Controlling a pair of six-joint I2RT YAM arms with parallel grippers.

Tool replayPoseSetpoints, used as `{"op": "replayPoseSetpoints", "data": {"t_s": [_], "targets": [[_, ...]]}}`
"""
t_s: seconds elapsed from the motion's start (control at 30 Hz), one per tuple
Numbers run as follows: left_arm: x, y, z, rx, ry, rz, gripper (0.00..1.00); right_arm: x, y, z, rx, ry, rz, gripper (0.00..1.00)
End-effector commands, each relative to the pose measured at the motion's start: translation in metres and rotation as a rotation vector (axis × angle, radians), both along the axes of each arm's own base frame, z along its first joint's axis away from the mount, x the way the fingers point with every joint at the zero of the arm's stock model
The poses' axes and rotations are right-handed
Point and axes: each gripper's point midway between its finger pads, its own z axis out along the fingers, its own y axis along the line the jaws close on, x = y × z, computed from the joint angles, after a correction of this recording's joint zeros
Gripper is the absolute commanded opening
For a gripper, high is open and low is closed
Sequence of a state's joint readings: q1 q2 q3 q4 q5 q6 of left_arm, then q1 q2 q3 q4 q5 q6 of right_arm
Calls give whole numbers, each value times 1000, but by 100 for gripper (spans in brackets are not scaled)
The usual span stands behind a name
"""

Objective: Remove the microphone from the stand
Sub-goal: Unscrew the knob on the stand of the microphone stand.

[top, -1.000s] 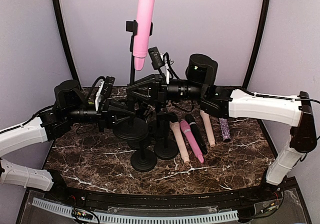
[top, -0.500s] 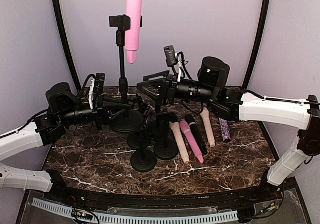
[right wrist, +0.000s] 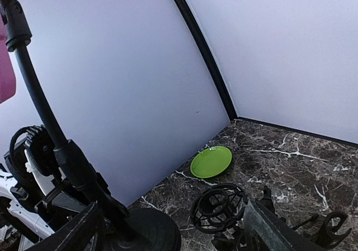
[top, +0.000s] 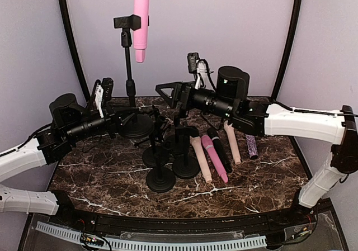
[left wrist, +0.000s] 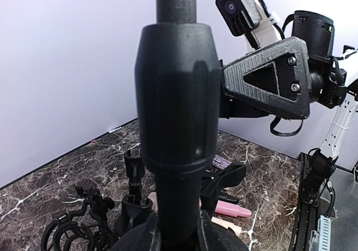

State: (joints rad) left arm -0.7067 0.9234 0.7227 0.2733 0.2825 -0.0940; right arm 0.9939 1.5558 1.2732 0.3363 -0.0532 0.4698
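Note:
The pink microphone (top: 140, 22) hangs head-up in the clip at the top of the tall black stand (top: 128, 72). The stand's round base (top: 137, 129) is held in the air above the back left of the marble table. My left gripper (top: 130, 118) is shut on the stand's pole just above the base. In the left wrist view that pole (left wrist: 178, 94) fills the middle, with the gripper (left wrist: 179, 228) closed around it. My right gripper (top: 169, 97) stands open to the right of the pole, touching nothing. Its wrist view shows the gripper (right wrist: 176, 231) empty, the stand (right wrist: 39, 111) at the left and a sliver of the microphone (right wrist: 4, 66).
Several microphones (top: 215, 150) lie side by side right of centre, a glittery purple one (top: 251, 145) furthest right. Short black stands (top: 161, 178) (top: 185, 161) cluster mid-table. A black shock mount (right wrist: 218, 206) and a green plate (right wrist: 211, 161) sit near the back wall.
My right gripper has opened, let go of the stand and drawn back to the right. The left gripper has carried the stand and microphone to the left, and the stand now stands more upright.

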Motion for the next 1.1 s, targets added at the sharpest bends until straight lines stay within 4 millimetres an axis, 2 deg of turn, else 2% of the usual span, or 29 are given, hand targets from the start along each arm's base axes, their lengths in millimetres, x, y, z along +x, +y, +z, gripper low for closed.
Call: {"op": "replayPoseSetpoints", "data": {"t_s": [0.0,0.23,0.37,0.7,0.87,1.07], "targets": [[4,7,29,-72,-63,45,0,-10,23,11,6,-11,-20,85],[5,5,24,-63,-47,44,0,-30,59,11,-20,-44,30,78],[6,4,23,-63,-45,42,0,-36,72,12,-28,-54,50,71],[5,1,21,-58,-38,28,0,-37,79,21,2,-99,57,46],[5,0,20,-56,-34,20,0,-35,81,24,11,-114,45,44],[3,0,23,-62,-40,10,0,-31,83,27,11,-130,27,47]]}}
